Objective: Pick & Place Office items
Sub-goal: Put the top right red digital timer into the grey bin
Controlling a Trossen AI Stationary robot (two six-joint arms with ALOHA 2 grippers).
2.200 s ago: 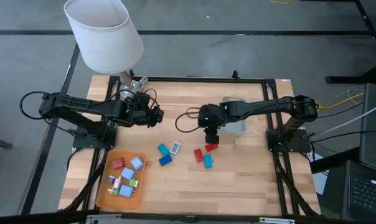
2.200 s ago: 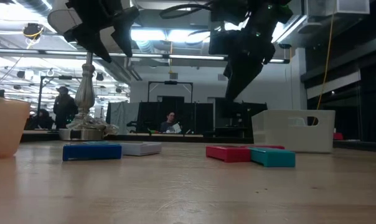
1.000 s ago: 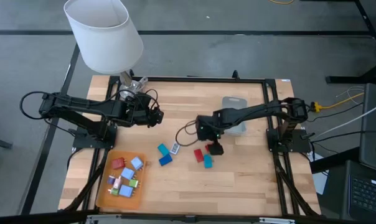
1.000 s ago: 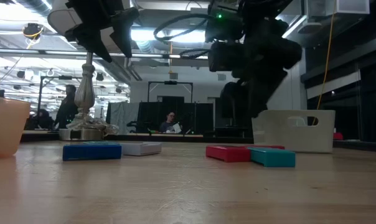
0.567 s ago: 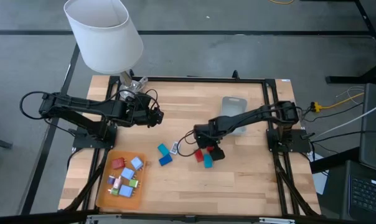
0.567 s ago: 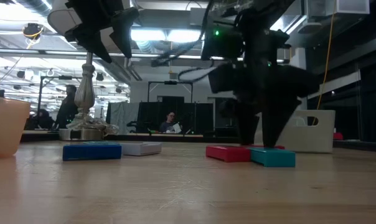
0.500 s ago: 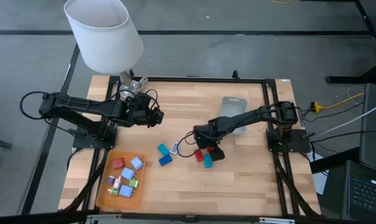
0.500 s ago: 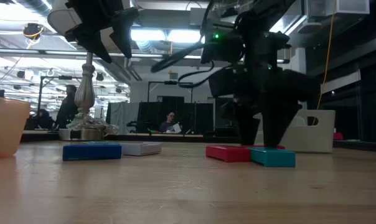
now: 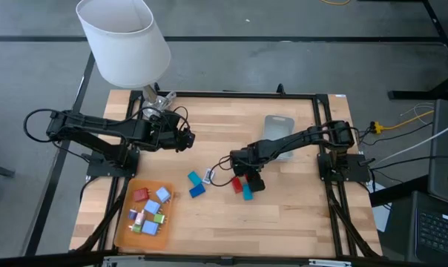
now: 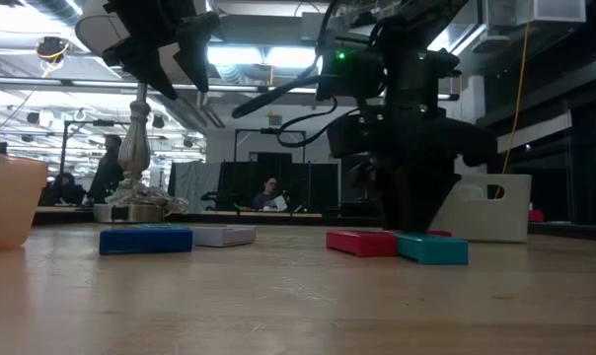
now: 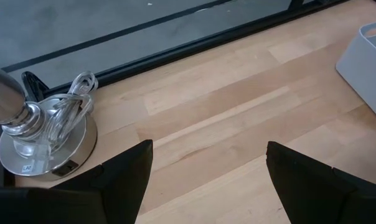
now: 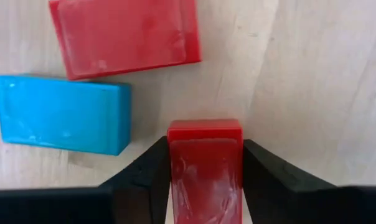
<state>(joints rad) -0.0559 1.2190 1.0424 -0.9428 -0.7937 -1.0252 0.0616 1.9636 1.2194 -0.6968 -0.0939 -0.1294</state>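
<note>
Three office items lie mid-table: a large red block (image 12: 122, 34), a light blue block (image 12: 60, 115) and a small red block (image 12: 205, 134). My right gripper (image 9: 251, 180) points straight down over them, closing on the small red block. In the low view it (image 10: 411, 222) stands just behind the red block (image 10: 362, 243) and the light blue one (image 10: 433, 249). My left gripper (image 9: 187, 138) hangs open above the table's far left part, holding nothing. More blocks, blue (image 9: 197, 190), teal (image 9: 193, 178) and white (image 9: 209, 176), lie left of the right gripper. My right gripper is closing its two fingers on the two opposite long sides (image 12: 173, 168) of the small red block. The fingers come from above and point down, one on each side. The block lies flat and level at table height; a gap under it cannot be seen.
An orange tray (image 9: 122, 222) with several small blocks sits at the near left. A translucent grey-blue bin (image 9: 278, 137) stands behind the right gripper. A lamp with a white shade (image 9: 124, 41) and a metal base (image 11: 45, 134) stands at the far left corner.
My right gripper has sunk to the table behind the red and light blue blocks and tipped to point straight down. Its fingers, spread wide half a second ago, are closing on the small red block. The blocks lie where they were.
</note>
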